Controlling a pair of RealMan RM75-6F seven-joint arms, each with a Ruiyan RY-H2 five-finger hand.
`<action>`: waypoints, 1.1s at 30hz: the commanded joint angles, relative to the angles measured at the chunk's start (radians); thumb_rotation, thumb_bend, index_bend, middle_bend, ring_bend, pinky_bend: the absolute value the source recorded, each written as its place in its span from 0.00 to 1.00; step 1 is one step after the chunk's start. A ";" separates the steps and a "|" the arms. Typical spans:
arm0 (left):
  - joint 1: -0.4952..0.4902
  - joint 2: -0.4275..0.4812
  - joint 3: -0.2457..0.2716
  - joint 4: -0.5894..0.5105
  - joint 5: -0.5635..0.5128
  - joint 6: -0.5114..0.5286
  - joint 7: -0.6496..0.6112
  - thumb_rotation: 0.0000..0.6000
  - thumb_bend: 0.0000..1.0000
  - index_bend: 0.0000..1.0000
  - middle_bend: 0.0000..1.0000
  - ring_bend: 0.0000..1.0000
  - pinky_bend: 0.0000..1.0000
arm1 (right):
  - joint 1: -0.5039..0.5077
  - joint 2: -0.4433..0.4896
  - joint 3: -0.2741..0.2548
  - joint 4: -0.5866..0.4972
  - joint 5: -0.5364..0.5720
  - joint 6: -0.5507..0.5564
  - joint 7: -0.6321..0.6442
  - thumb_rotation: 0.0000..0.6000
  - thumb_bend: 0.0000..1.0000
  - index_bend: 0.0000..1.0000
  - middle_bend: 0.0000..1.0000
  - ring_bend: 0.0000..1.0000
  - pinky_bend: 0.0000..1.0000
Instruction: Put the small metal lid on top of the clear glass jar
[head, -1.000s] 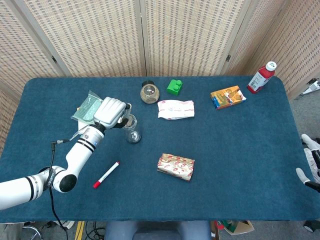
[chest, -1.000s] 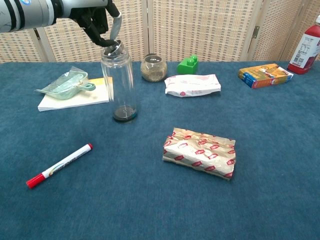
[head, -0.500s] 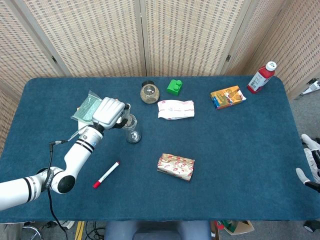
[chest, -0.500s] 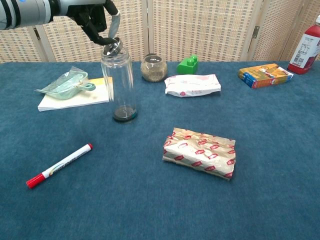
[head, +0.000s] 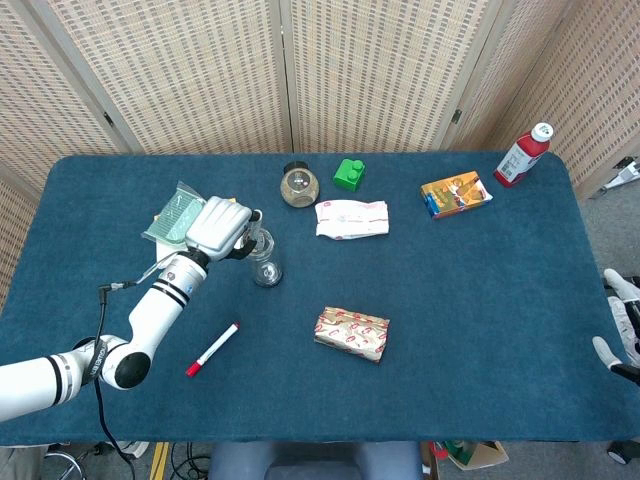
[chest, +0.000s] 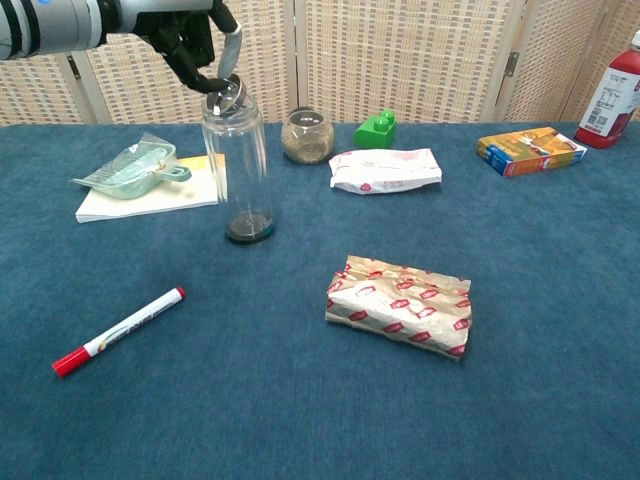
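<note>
chest view: left hand (chest: 190, 38) above the clear glass jar (chest: 238, 170), fingers pinching the small metal lid (chest: 228, 93), which sits tilted at the jar mouth. jar upright on the blue table (chest: 560, 300), just beside a white pad (chest: 150, 190). head view: right hand (head: 622, 330) at the table's far right edge, fingers' state unclear. red marker (chest: 118, 331) lies near the front.

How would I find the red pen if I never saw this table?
Start at the robot's left hand over the tall glass jar, then come toward the table's near edge. The red marker lies alone there, long and thin: white body, red cap.
</note>
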 joint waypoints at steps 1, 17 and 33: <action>-0.001 0.002 0.002 -0.004 -0.003 -0.002 0.003 1.00 0.48 0.17 0.91 0.87 1.00 | 0.000 -0.001 0.000 0.001 0.000 0.001 0.001 1.00 0.30 0.02 0.19 0.08 0.23; 0.003 0.014 -0.002 -0.016 -0.015 0.013 -0.007 1.00 0.48 0.02 0.88 0.85 1.00 | -0.002 0.000 0.000 0.000 -0.001 0.002 0.001 1.00 0.30 0.02 0.19 0.08 0.23; 0.009 0.019 0.003 -0.016 -0.008 0.018 -0.010 1.00 0.42 0.00 0.87 0.84 1.00 | -0.003 0.006 0.000 -0.015 -0.004 0.004 -0.010 1.00 0.30 0.02 0.19 0.08 0.23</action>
